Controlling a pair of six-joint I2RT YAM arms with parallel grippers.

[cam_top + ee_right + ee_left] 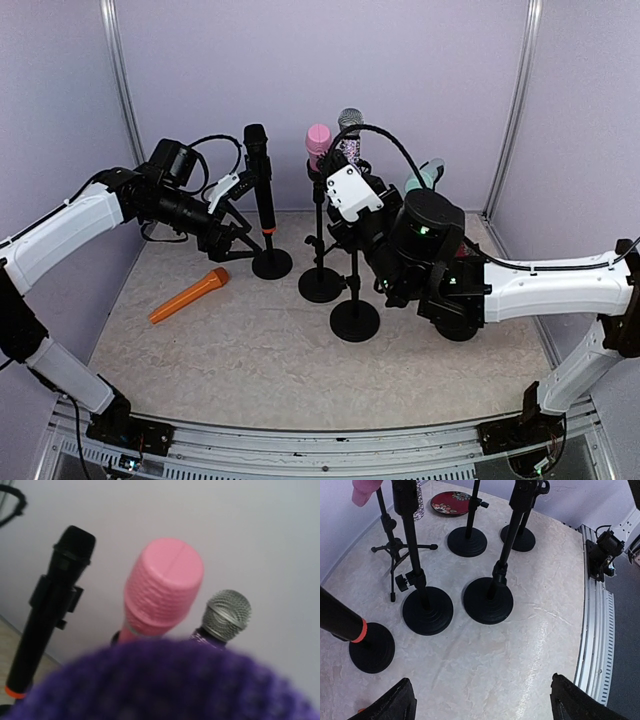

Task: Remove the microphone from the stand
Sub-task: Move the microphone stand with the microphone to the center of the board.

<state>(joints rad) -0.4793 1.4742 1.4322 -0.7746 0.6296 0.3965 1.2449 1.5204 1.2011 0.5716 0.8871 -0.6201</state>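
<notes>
Several microphones stand in stands: a black one (260,170) with an orange ring, a pink one (318,140), a silver-headed one (350,122) and a teal one (425,177). A blurred purple microphone head (165,680) fills the bottom of the right wrist view and hides the fingers. My right gripper (352,212) sits at the top of the nearest stand (355,318), under its white camera mount. My left gripper (482,705) is open over bare table, with nothing between its fingertips (395,705), just left of the black microphone.
An orange microphone (190,296) lies loose on the table at the left. Round stand bases (488,600) and a small tripod (395,550) crowd the middle. A red patterned plate (451,502) lies at the back. Walls enclose three sides.
</notes>
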